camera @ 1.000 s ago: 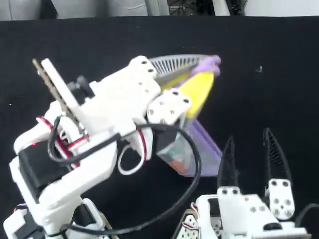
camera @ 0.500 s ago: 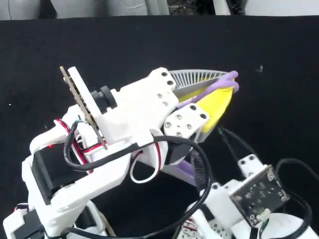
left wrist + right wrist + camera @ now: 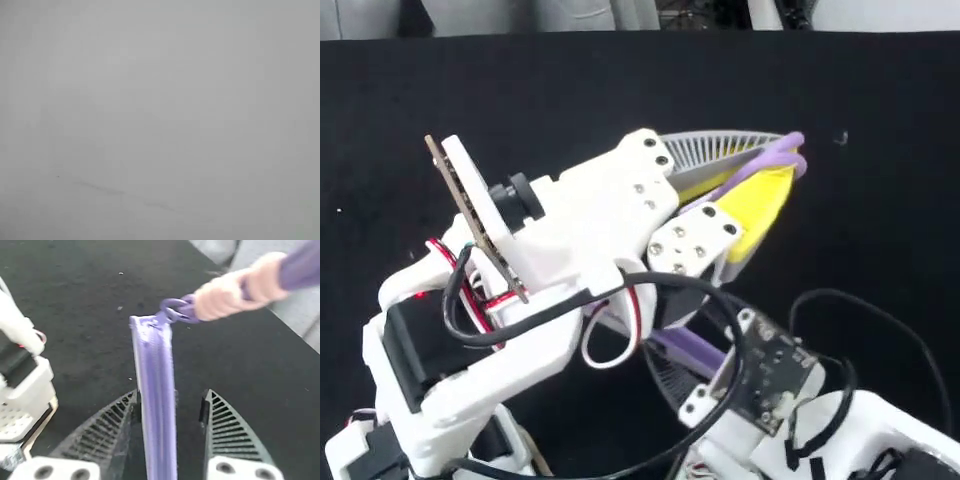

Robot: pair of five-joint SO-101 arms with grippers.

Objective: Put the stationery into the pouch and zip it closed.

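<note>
**Pouch Held Aloft Between Two Arms**

Over the black counter (image 3: 880, 100), the big white left arm (image 3: 570, 250) fills the left and centre of the overhead frame. Its left hand (image 3: 765, 160) reaches toward the upper right and is pinched on the pouch (image 3: 750, 215). One grey ribbed finger (image 3: 720, 145) lies along the pouch's upper side, and the other finger is hidden behind the yellow fabric. The pouch hangs tilted in the air, yellow-bodied with purple trim. Its high end is at the upper right of centre, and its lower end slopes down toward the bottom centre, behind the left arm's cable.

The right arm (image 3: 840, 430) sits in the lower right corner, its camera board (image 3: 770, 370) turned up just under the pouch's low end. Seen from that arm's wrist, the right hand (image 3: 170, 394) is spread wide. The pouch's purple zip edge (image 3: 156, 390) runs between the two ribbed fingers, hard by one and apart from the other. At the far end of the edge sits the zip pull (image 3: 175, 310), a purple ring joined to a pale tab (image 3: 230, 290) and a purple strap (image 3: 300, 265).
</note>
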